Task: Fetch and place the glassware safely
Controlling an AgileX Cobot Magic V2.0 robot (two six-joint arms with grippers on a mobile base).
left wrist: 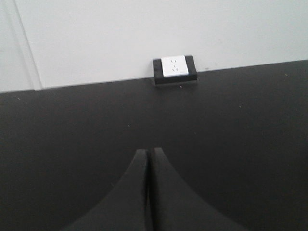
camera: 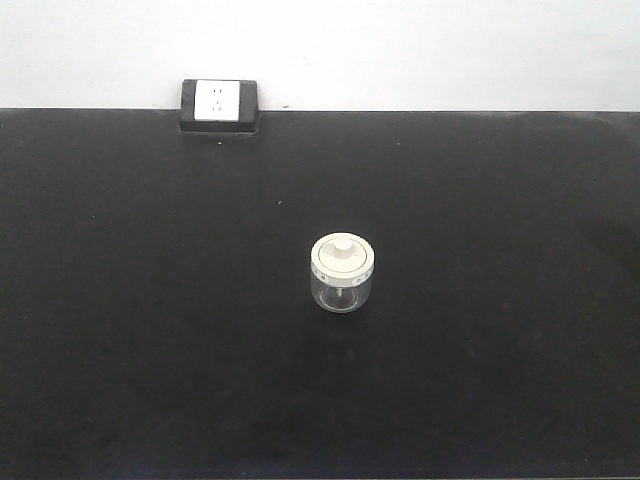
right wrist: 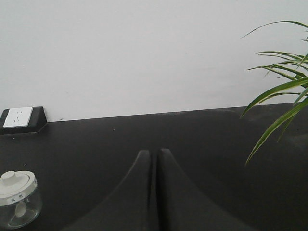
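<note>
The glass jar [camera: 343, 273] is seen standing upright on the black table [camera: 150, 330], well in front of the wall socket [camera: 219, 103] and off to its right, with the cream-white lid [camera: 343, 255] seated on top. In the right wrist view the jar [right wrist: 16, 199] is found low and far to the left of the right gripper [right wrist: 155, 155], clearly apart from it; the socket [right wrist: 18, 117] is placed behind the jar. The right gripper's fingers [right wrist: 139, 166] are pressed together on nothing. The left gripper [left wrist: 149, 153] is likewise closed and empty, pointed toward the socket [left wrist: 174, 67]; no jar is shown in that view. Green plant leaves [right wrist: 281, 96] are seen far right of the socket.
</note>
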